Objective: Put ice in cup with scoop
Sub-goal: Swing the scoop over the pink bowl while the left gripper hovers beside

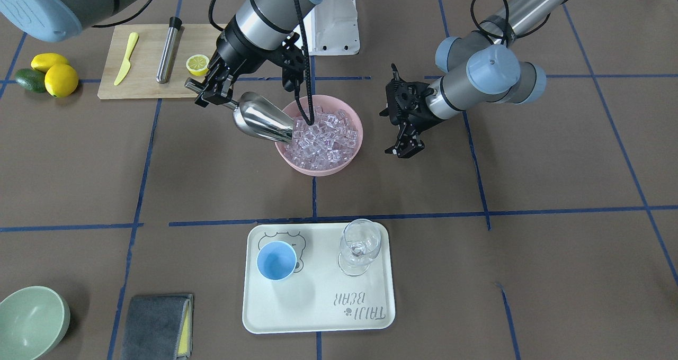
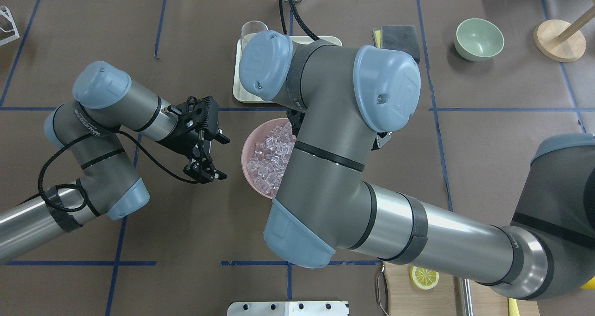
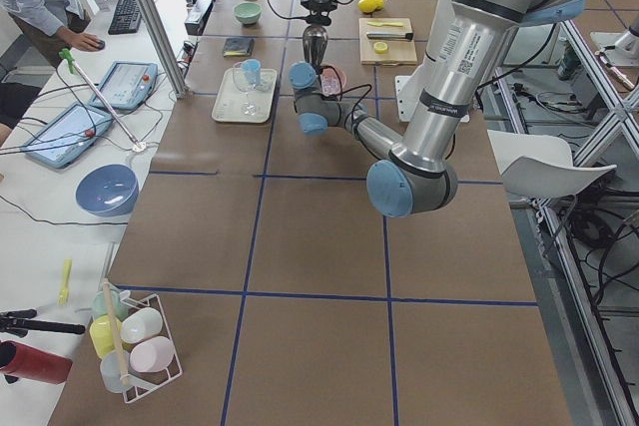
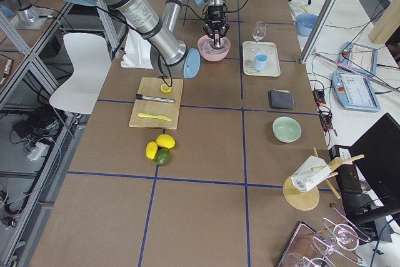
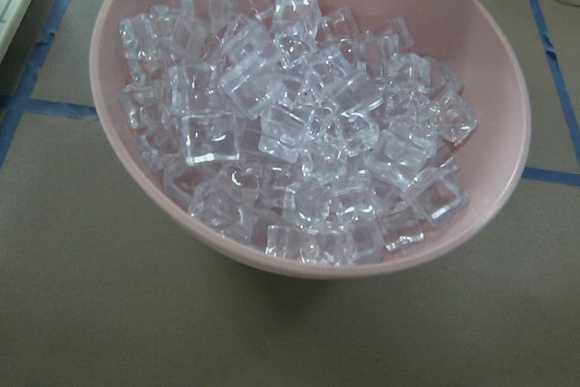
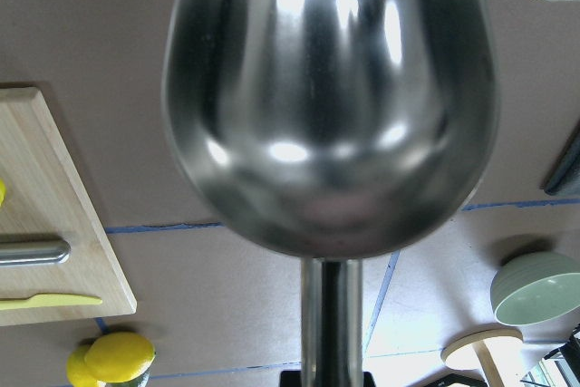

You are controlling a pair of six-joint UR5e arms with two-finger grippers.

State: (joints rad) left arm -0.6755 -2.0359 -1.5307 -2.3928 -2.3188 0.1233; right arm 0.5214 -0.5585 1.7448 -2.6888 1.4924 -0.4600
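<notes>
The steel scoop (image 1: 262, 117) slants down from the left of the front view, its mouth held above the edge of the pink bowl (image 1: 352, 159) heaped with ice. My right gripper (image 1: 214, 87) is shut on the scoop's thin handle. The right wrist view shows the scoop (image 6: 331, 97) from behind, with no ice visible on it. Beside the bowl's other side hangs my left gripper (image 1: 390, 131), open and holding nothing. Its camera looks down on the ice (image 5: 299, 133). The light-blue cup (image 1: 276, 260) stands upright on the cream tray (image 1: 318, 317).
A clear stemmed glass (image 1: 360, 246) shares the tray. A wooden board (image 1: 145, 82) with a yellow knife, a steel cylinder and a lemon half lies behind the scoop. Lemons and an avocado (image 1: 47, 77), a pale green bowl (image 1: 32, 320) and a grey cloth (image 1: 156, 325) sit around the edges.
</notes>
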